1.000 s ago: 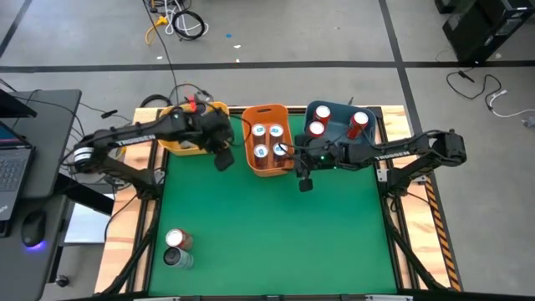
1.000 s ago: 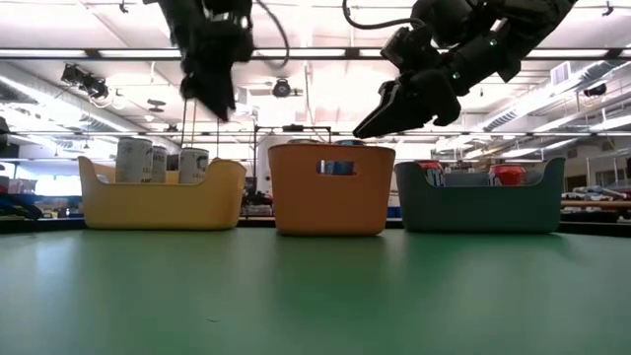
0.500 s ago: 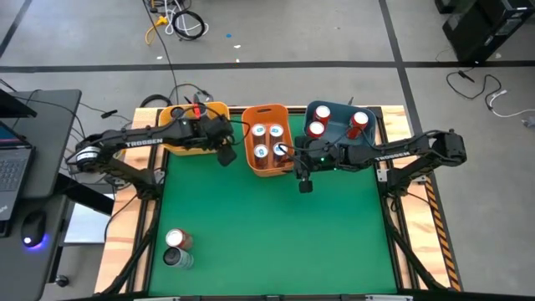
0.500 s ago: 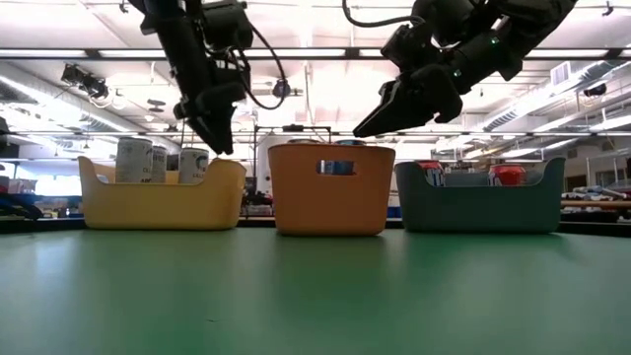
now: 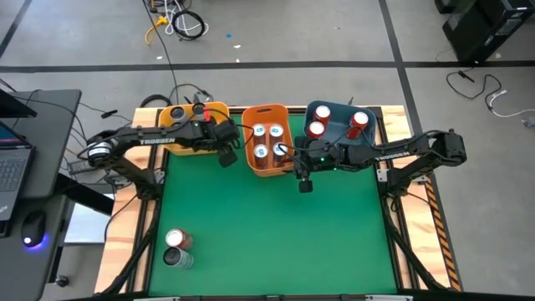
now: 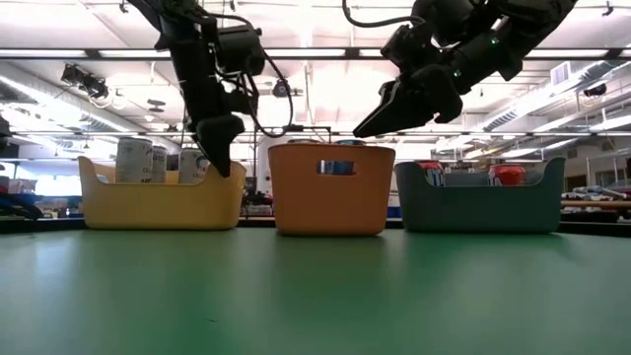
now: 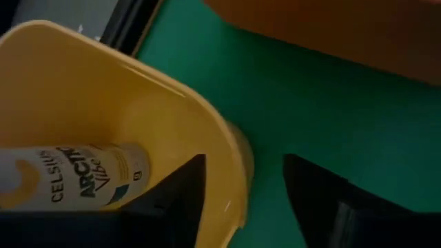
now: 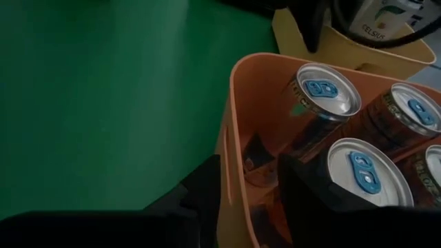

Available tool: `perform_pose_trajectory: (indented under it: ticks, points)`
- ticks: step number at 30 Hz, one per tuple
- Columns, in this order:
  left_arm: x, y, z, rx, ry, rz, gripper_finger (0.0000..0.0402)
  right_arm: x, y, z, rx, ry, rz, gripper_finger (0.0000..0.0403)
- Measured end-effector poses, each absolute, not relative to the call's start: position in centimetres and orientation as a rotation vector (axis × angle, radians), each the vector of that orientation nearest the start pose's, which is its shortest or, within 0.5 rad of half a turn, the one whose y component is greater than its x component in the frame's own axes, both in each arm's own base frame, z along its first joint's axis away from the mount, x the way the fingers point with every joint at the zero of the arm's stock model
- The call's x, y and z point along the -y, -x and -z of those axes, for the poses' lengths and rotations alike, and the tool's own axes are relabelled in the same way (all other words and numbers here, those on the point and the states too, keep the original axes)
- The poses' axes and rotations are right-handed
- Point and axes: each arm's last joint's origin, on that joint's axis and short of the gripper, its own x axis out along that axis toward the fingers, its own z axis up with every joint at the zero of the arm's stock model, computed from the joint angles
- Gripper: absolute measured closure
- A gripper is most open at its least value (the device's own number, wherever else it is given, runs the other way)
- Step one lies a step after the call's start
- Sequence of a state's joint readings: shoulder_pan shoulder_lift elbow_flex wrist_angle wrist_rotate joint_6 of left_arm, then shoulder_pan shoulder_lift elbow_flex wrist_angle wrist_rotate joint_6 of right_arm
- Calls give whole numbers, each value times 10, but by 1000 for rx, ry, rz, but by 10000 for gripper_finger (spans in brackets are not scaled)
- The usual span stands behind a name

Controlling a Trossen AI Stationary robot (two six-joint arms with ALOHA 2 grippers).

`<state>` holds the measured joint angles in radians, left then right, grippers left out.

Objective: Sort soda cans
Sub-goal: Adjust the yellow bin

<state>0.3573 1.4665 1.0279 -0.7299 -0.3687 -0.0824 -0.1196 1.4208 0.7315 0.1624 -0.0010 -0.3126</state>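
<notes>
Lying near on the worktop (image 5: 276,234): two cans (image 5: 177,248). Standing farther back, yellow bin (image 5: 185,142) holding white cans (image 6: 133,160), orange bin (image 5: 267,163) holding four (image 5: 267,140), blue bin (image 5: 334,117) holding three red (image 5: 321,119). Hovering spread, empty: left gripper (image 5: 224,156), right gripper (image 5: 304,182).

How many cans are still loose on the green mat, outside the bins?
2. Both loose cans sit together near the table's front left corner: one copper-coloured, one dark grey touching it. Others in the bins aren't counted.
</notes>
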Motion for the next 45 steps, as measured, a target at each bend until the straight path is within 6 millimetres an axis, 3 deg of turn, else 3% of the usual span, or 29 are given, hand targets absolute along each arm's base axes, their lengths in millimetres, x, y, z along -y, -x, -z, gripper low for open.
perform_pose_trajectory:
  ticks: [9,11,34,40,45]
  points:
    - [-92,-255,-225,-1259,33,-517,376,35,-289,-206,-541,276,32,272]
    - [-88,-254,-225,-1280,53,-481,391,35,-289,-206,-541,276,33,272]
    - [-2,-231,-236,-1703,-116,-76,394,35,-289,-206,-543,276,33,272]
    - [16,-225,-237,-1759,-67,-63,391,35,-289,-206,-546,269,34,273]
    - [26,-224,-238,-1751,-41,-96,366,35,-289,-206,-542,266,36,269]
